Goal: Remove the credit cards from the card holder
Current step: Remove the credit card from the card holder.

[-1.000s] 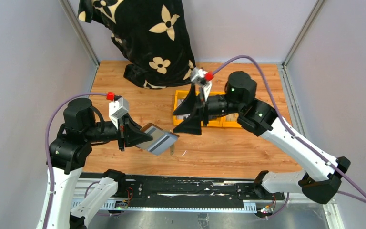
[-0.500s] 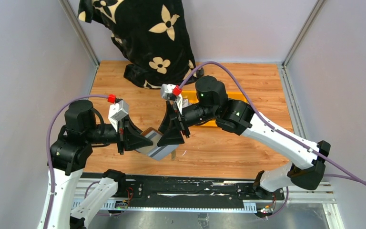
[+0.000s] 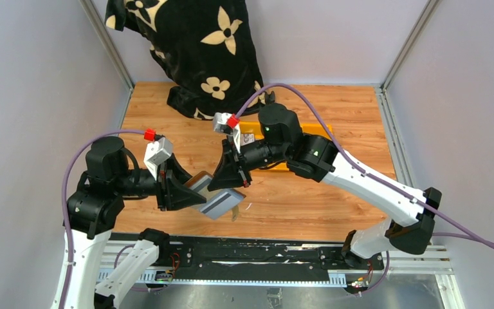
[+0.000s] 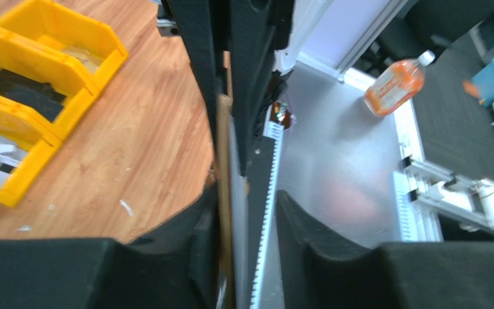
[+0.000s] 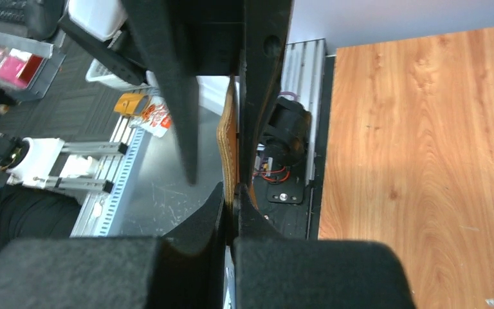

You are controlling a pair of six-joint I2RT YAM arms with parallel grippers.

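Observation:
The brown card holder (image 3: 213, 198) hangs above the table's near edge between both grippers, a pale grey inner face turned up. Whether that face is a sleeve or one of the credit cards I cannot tell. My right gripper (image 3: 229, 183) comes in from the far side. In the right wrist view, that gripper (image 5: 232, 193) is shut on the card holder's stitched brown edge (image 5: 229, 138). My left gripper (image 3: 189, 193) stands at the holder's left end. Seen from the left wrist, the gripper (image 4: 247, 196) is open: the card holder (image 4: 224, 167) lies against one finger and the other stands apart.
Yellow bins (image 3: 252, 129) sit behind the right arm at mid table, and the left wrist view shows the bins (image 4: 45, 61) holding dark and pale items. A black floral cloth (image 3: 193, 51) is heaped at the back. The black rail (image 3: 244, 254) runs along the near edge.
The right arm swung from the yellow bins toward me and shut its open jaws on the card holder. The left jaws, shut on the holder before, have parted.

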